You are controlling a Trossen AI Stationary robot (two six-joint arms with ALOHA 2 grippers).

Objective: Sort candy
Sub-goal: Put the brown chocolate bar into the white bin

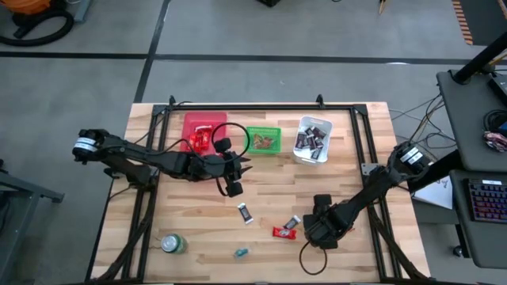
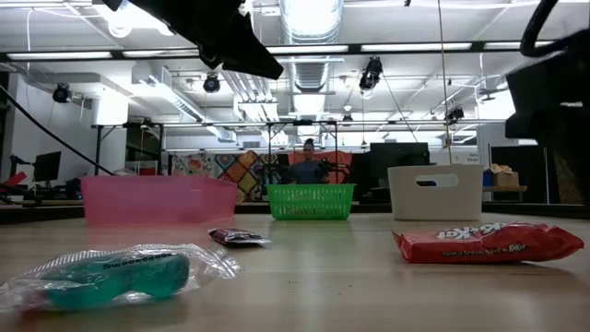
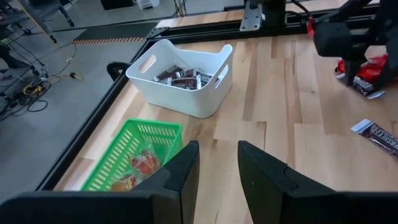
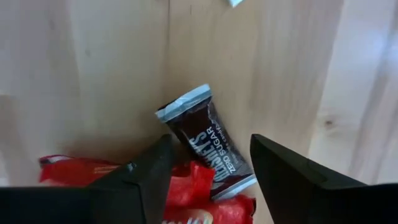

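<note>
Loose candy lies on the near half of the table: a brown-and-silver bar [image 1: 246, 212], a red bar [image 1: 281, 232] with another brown-and-silver bar [image 1: 294, 222] resting partly on it, and a small teal sweet [image 1: 241, 252]. My right gripper [image 1: 306, 226] is open and hovers at that pair. In the right wrist view its fingers [image 4: 211, 142] stand on either side of the brown bar [image 4: 200, 127] without touching it. My left gripper [image 1: 242, 168] is open and empty [image 3: 217, 163], held above the table near the green basket [image 1: 264, 139].
Three bins stand along the far edge: a pink one [image 1: 204, 134] with red candy, the green basket [image 3: 134, 162], and a white one [image 1: 313, 140] with brown bars [image 3: 180, 78]. A round green can [image 1: 173, 244] stands near the near-left corner. A person shows far behind the table.
</note>
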